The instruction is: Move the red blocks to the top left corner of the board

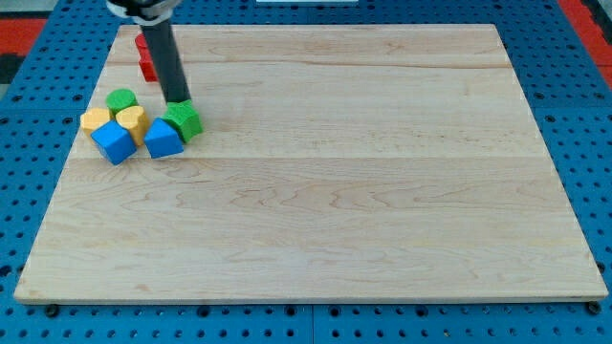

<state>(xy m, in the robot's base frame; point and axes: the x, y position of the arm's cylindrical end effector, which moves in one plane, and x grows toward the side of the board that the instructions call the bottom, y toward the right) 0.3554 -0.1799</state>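
You could have dragged the green star [184, 120] along, because my tip [178, 101] stood touching its upper edge. The tip was a plain rod: nothing to open, nothing held. The red blocks [145, 57] lay near the board's [382, 191] top left corner, partly hidden behind the rod.

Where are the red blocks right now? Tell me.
The red blocks sit near the board's top left corner in the camera view, partly hidden behind my rod, above the green, yellow and blue cluster; my tip touches the green star.
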